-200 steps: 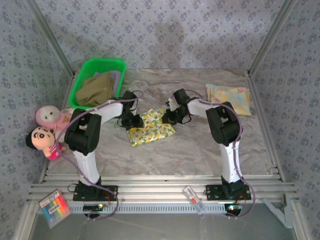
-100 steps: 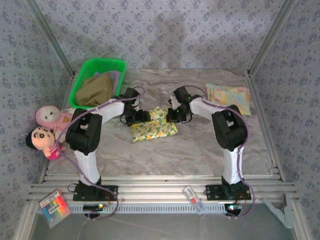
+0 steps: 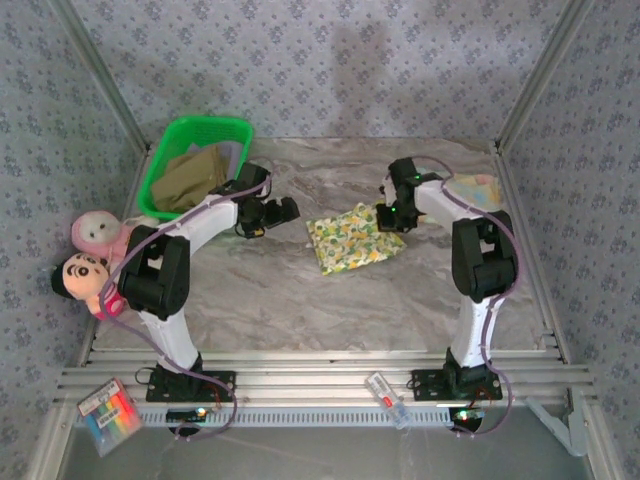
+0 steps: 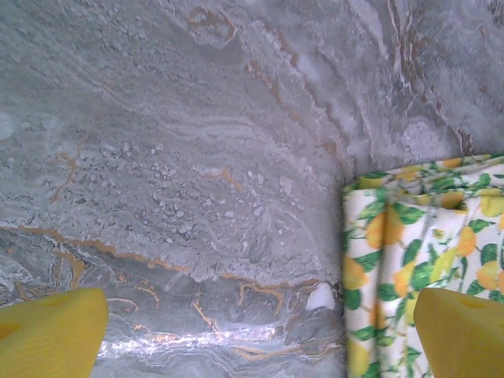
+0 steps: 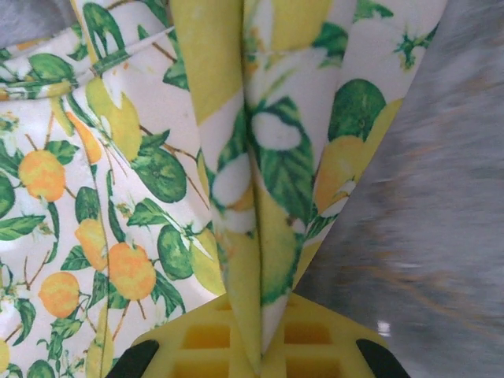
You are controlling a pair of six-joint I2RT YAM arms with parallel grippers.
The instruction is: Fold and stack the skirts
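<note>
Floral skirt [image 3: 352, 237]: one, folded, lying flat on the table [image 3: 300, 290] just right of the middle, with one edge gathered up in a pinch.
Right gripper [image 3: 387, 217]: jaws clamped on that edge. Its wrist view shows a fold of the lemon print squeezed between the two yellow pads [image 5: 205, 342].
Left gripper [image 3: 283, 210]: jaws wide apart and holding nothing, just left of the floral skirt. In its wrist view one yellow fingertip [image 4: 461, 331] is over the skirt's edge and the other is over bare marble.
Pastel skirt [image 3: 480, 187]: one, folded, at the far right of the table, partly behind the right arm.
Olive skirt [image 3: 188, 180]: one, crumpled inside the basket [image 3: 160, 165].
Lavender skirt [image 3: 233, 153]: one, just showing at the basket's right wall, beside the olive one.
Skirts in all: four, two on the table and two in the basket.
Basket: one, green, at the far left corner.
Dolls [image 3: 85, 275]: two, touching, off the table's left edge.
</note>
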